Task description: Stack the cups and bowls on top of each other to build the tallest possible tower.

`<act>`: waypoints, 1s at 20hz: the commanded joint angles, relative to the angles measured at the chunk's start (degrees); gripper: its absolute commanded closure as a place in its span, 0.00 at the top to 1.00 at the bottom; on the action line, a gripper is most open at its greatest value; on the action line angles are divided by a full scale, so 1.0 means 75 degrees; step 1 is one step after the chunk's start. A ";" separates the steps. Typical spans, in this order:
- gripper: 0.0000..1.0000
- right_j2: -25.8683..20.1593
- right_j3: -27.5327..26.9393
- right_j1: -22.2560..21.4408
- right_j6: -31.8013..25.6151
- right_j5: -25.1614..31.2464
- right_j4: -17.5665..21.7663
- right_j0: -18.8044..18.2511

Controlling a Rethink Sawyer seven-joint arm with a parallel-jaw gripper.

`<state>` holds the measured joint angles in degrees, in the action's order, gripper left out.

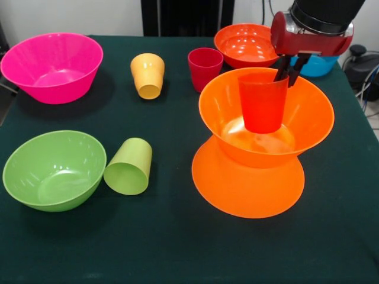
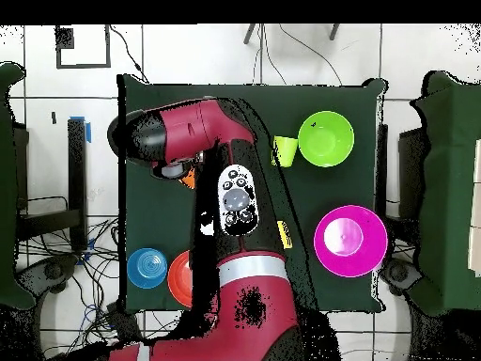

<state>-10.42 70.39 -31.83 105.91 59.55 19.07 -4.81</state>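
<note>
We see the tool (image 1: 289, 76) grasping the far rim of the upright red-orange cup (image 1: 262, 102), directly above the upper orange bowl (image 1: 308, 121) of the tower near the bench's right edge.

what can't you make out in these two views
- Overhead view: the arm covers the tower, the red-orange cup and the claw.
- Front view: the claw hides most of the blue bowl.
- Front view: the cup's base shows against the upper orange bowl's inside, but whether it rests there is unclear.
</note>
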 commanded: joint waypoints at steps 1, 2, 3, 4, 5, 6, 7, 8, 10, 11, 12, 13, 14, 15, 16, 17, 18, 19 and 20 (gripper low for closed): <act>0.00 -0.0194 0.0396 0.0118 0.0593 -0.0559 -0.0032 0.0133; 0.00 -0.0193 0.0391 0.0123 0.0600 -0.0568 -0.0029 0.0138; 0.00 -0.0191 0.0398 0.0122 0.0608 -0.0579 -0.0029 0.0139; 0.00 -0.0191 0.0399 0.0123 0.0602 -0.0587 -0.0023 0.0138; 0.00 -0.0195 0.0406 0.0123 0.0592 -0.0596 -0.0024 0.0130; 0.00 -0.0199 0.0420 0.0123 0.0579 -0.0614 -0.0022 0.0120; 0.00 -0.0203 0.0434 0.0124 0.0572 -0.0636 -0.0022 0.0111; 0.00 -0.0204 0.0437 0.0127 0.0562 -0.0648 -0.0020 0.0106; 0.00 -0.0208 0.0463 0.0130 0.0549 -0.0699 -0.0020 0.0092; 0.00 -0.0204 0.0466 0.0134 0.0549 -0.0716 -0.0018 0.0092; 0.00 -0.0200 0.0468 0.0138 0.0549 -0.0734 -0.0015 0.0091; 0.00 -0.0200 0.0473 0.0141 0.0543 -0.0750 -0.0014 0.0090; 0.00 -0.0196 0.0481 0.0143 0.0541 -0.0771 -0.0016 0.0089; 0.00 -0.0197 0.0482 0.0148 0.0530 -0.0784 -0.0019 0.0086; 0.00 -0.0199 0.0483 0.0153 0.0518 -0.0797 -0.0021 0.0083; 0.00 -0.0196 0.0493 0.0152 0.0509 -0.0814 -0.0018 0.0083; 0.00 -0.0190 0.0518 0.0142 0.0514 -0.0840 -0.0020 0.0084; 0.00 -0.0185 0.0543 0.0133 0.0518 -0.0867 -0.0022 0.0086; 0.00 -0.0181 0.0554 0.0132 0.0519 -0.0881 -0.0024 0.0087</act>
<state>-10.42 70.54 -31.75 105.91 56.23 18.97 -4.81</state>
